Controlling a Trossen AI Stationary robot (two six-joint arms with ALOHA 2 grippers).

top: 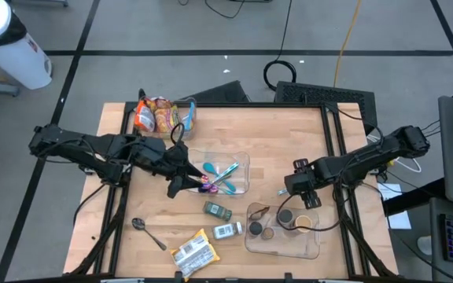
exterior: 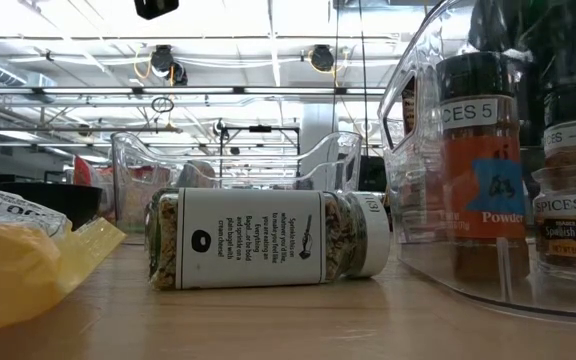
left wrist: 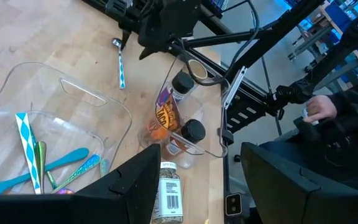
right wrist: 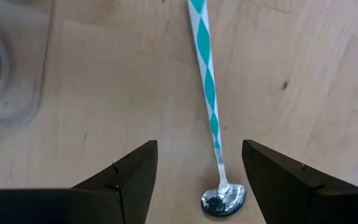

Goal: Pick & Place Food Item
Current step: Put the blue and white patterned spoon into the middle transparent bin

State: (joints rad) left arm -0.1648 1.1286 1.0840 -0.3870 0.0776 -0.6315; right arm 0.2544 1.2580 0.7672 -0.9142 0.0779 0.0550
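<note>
From above, the right pincer (top: 289, 191) hid most of a striped spoon (right wrist: 207, 81) beneath it; its fingers stood released, straddling the teal-and-white handle on the bare table (top: 289, 134). Just beside lay a clear tray (top: 285, 244) of spice jars (left wrist: 174, 87). Farther off, the left pincer (top: 181, 182) hung released over a clear bin (top: 241, 161) of utensils.

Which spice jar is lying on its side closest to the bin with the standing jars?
The white-labelled jar, lying just left of that clear bin. The green-labelled jar also lies flat but sits farther away, near the utensil tray.
</note>
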